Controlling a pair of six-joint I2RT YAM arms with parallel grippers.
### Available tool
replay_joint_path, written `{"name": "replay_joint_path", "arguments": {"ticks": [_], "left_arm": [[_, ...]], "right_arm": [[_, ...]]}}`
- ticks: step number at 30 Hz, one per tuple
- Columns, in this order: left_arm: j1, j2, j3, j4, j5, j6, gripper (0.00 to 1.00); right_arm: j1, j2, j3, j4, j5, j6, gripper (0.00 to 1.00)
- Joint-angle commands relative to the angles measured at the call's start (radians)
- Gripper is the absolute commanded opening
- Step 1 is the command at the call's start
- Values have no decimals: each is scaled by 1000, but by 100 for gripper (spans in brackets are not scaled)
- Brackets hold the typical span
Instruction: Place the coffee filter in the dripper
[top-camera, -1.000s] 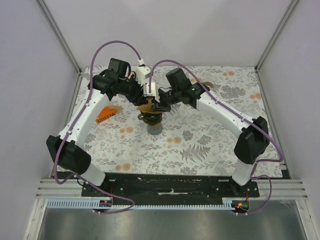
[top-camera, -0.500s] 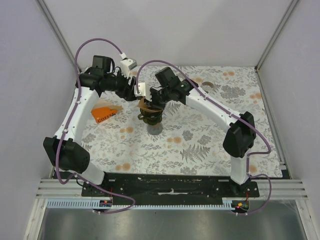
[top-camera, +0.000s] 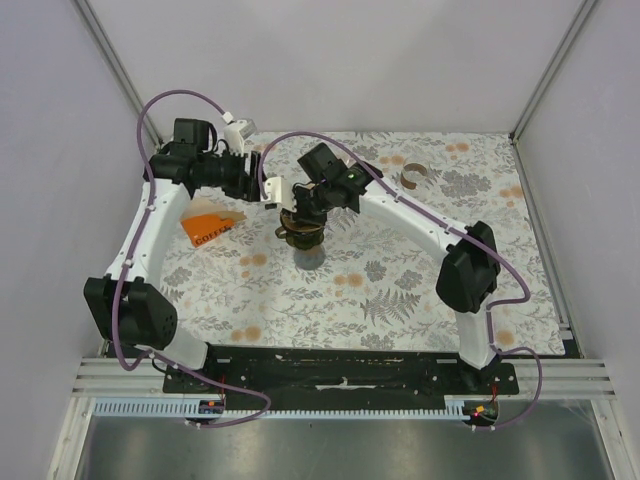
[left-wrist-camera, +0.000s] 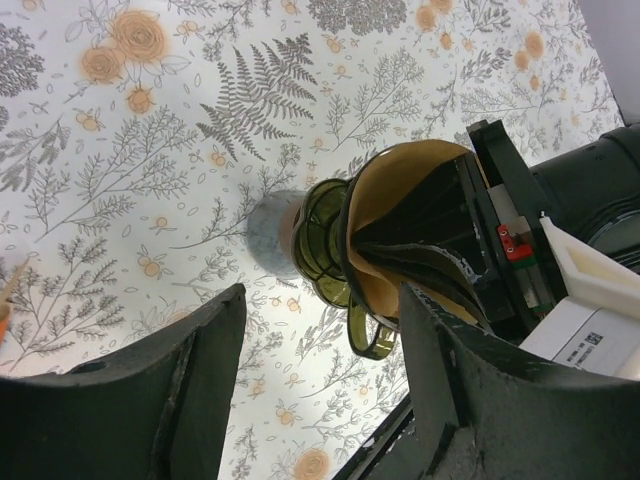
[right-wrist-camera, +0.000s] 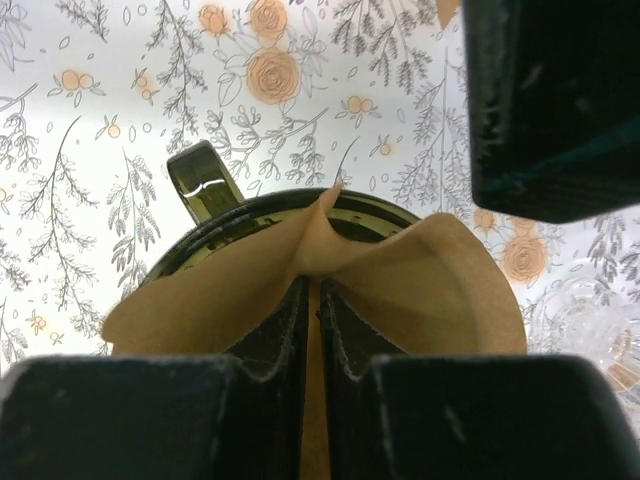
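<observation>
An olive-green glass dripper with a side handle stands on a clear glass vessel on the floral table. The brown paper coffee filter sits in its mouth and flares above the rim; it also shows in the left wrist view. My right gripper is directly over the dripper. Its fingers reach down inside the filter, shut on a fold of the paper. My left gripper is open and empty, a little to the left of the dripper, apart from it.
An orange coffee packet lies at the left under my left arm. A small clear curved object lies at the back right. A clear glass item shows at the right edge of the right wrist view. A left finger hangs close above the dripper.
My left gripper has drawn back to the left, away from the dripper. My right gripper has shifted left and settled over the dripper with the filter.
</observation>
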Motion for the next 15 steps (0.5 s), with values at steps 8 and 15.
{"name": "replay_joint_path", "arguments": {"ticks": [8, 15], "left_arm": [[-49, -49, -130, 110, 91, -132, 69], [-54, -44, -143, 153, 123, -172, 69]], "right_arm": [[31, 22, 45, -3, 22, 4, 15], [39, -9, 20, 46, 10, 1, 16]]}}
